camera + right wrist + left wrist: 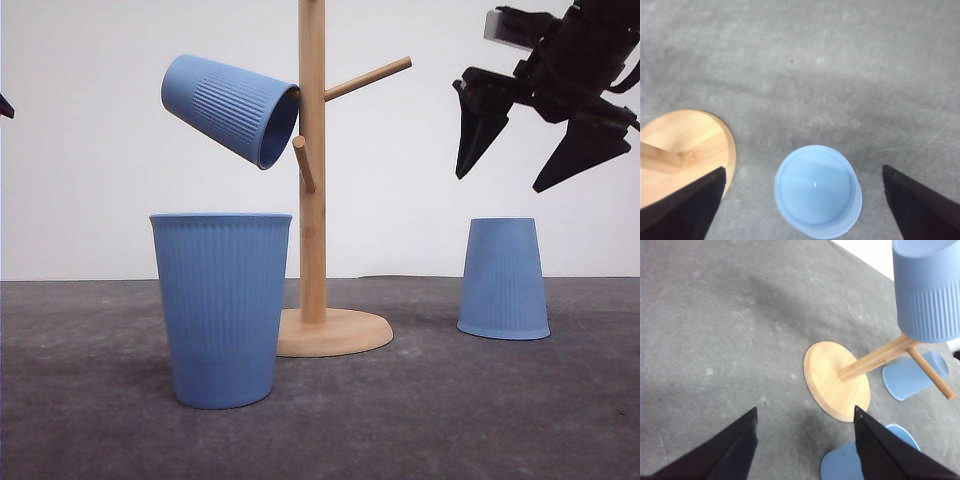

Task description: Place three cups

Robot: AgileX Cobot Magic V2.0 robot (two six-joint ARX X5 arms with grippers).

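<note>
One cup (pixel 232 108) hangs on the peg stand (pixel 313 200) at upper centre. The upright cup (pixel 222 305) and inverted cup (pixel 503 278) remain on the worktop (pixel 450 410). The right hand (pixel 520 150), released and empty, hovers above the inverted one.

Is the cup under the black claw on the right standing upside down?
Yes, the front view shows that cup wide rim down on the table, closed base up, beneath the open right gripper.
</note>
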